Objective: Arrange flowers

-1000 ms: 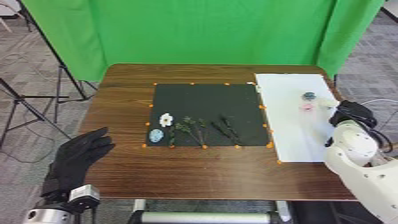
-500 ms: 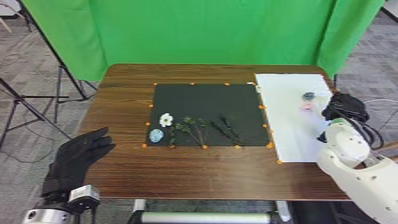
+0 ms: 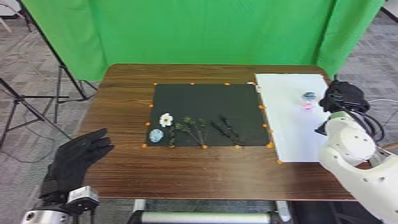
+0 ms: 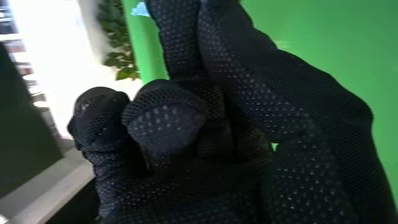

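So my right hand [image 3: 345, 96] is over the edge of the white sheet [image 3: 298, 145], thumb and finger brought together, the other fingers curled in. Right wrist view has a pale blue bit [image 4: 139, 9] at the tips, against the backdrop. I read that as a petal I'm pinching, though I can't make out the actual grip or how much flower hangs off it. Left hand [image 3: 75, 156] is just chilling over the table's near left side, relaxed and open.

On the sheet there's a blue flower [image 3: 308, 95] with a pink flower [image 3: 308, 106] just nearer me. The black mat [image 3: 191, 97] has a white flower [image 3: 166, 119], a light blue cluster [image 3: 155, 135] nearer me, then green sprigs [image 3: 189, 127] and dark sprigs [image 3: 229, 129].

Handling-wise, I'd guess all of it weighs basically nothing. Petals are probably soft and easy to crease or tear, so take blooms low at the centre, super light. Sprigs look thin and maybe a bit springy; I'd pinch those mid-stem and keep off the leafy ends. Glove fabric could snag, so let go slowly.
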